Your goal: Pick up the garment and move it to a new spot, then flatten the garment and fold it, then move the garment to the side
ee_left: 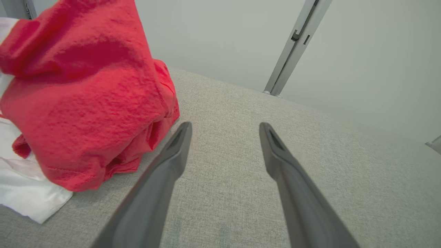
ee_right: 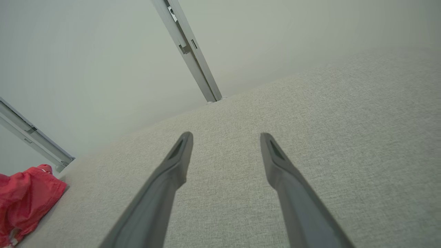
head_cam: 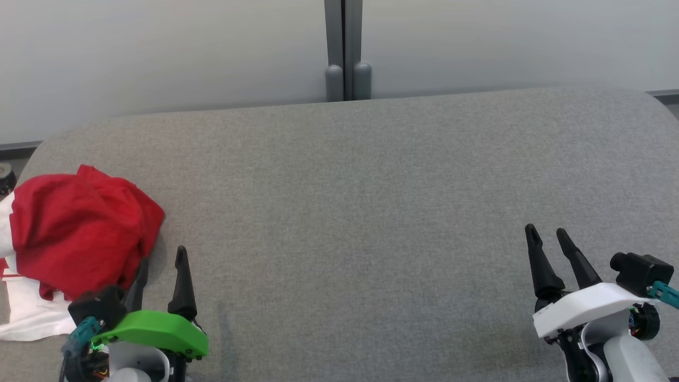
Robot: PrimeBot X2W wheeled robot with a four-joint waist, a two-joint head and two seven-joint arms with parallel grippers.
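Here we see the crumpled red-and-white garment [head_cam: 79, 228] lying at the far left of the grey fabric surface [head_cam: 360, 212]. Our left gripper [head_cam: 162, 260] is spread open and empty just beside it, and our right gripper [head_cam: 546, 231] is likewise open and empty, well apart over bare fabric. From the left wrist we make out a stitched red hem heaped over a white layer, whereas the right wrist shows the garment as a small red bunch in its lower left corner.
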